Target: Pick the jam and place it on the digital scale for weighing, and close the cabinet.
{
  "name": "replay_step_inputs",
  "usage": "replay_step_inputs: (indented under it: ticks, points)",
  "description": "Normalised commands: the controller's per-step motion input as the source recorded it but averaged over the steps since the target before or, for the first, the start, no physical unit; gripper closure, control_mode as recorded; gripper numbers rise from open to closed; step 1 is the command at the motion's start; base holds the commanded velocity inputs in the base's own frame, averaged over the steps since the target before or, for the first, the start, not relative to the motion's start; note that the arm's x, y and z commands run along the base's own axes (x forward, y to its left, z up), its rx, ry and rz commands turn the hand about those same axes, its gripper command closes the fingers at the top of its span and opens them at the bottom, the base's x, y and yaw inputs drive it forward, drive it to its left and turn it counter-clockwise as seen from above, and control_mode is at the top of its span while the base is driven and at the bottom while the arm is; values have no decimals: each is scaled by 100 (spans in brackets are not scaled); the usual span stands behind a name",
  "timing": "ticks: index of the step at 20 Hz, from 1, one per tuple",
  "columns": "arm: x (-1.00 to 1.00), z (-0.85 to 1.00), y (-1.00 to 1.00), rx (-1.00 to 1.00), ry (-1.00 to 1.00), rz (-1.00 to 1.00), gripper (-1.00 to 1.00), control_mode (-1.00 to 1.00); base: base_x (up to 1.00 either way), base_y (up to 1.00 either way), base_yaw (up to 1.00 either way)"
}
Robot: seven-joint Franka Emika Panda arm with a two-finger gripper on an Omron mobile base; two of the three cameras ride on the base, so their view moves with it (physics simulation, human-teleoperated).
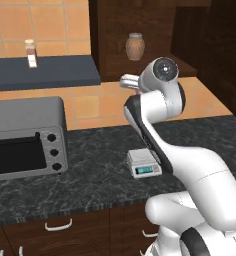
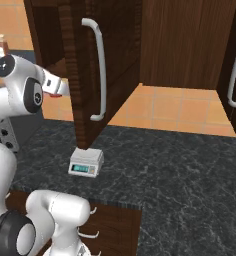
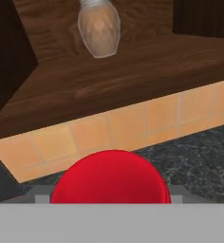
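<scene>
Jam (image 3: 110, 176) — seen from the hand view as a smooth round bright red lid, low centre of the frame, right against the camera; the jar body under it is hidden. Small grey pieces show at either side of the lid's base, but the fingertips are not clear, so whether the fingers clamp the jar cannot be told.

Digital scale (image 1: 144, 163) — small light-grey box, flat top plate bare, greenish display on its sloped front. Sits on the dark marbled counter (image 1: 100, 170), centre of the left base view, just beside the arm's lower link; in the right base view it lies left of centre, below the door's lower edge.

Cabinet (image 2: 82, 70) — dark brown wood, door standing open, long vertical silver bar handle (image 2: 101, 70) on its face, upper left-centre of the right base view.

Brown-beige jar (image 1: 135, 46) — on the cabinet's inner floor, top centre of the left base view; upper centre of the hand view.

Toaster oven (image 1: 27, 135) — grey, left edge. White-labelled spice bottle (image 1: 31, 53) — on the dark blue-grey shelf (image 1: 50, 72), upper left.
</scene>
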Motion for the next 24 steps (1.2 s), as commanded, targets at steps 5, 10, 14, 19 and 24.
replay_step_inputs:
  ticks: [5, 10, 14, 19, 24]
  points:
    - [-8, -52, -4, 0, 15, 0, 100, -100, 0, 0, 0]
    - [0, -53, -4, 0, 3, 2, 100, -100, 0, 0, 0]
    - [2, -58, -7, 0, 2, 6, 100, -100, 0, 0, 0]
    - [13, -62, -6, -1, 8, 5, 100, -100, 0, 0, 0]
    - [3, -50, -15, 0, 7, 8, 100, -100, 0, 0, 0]
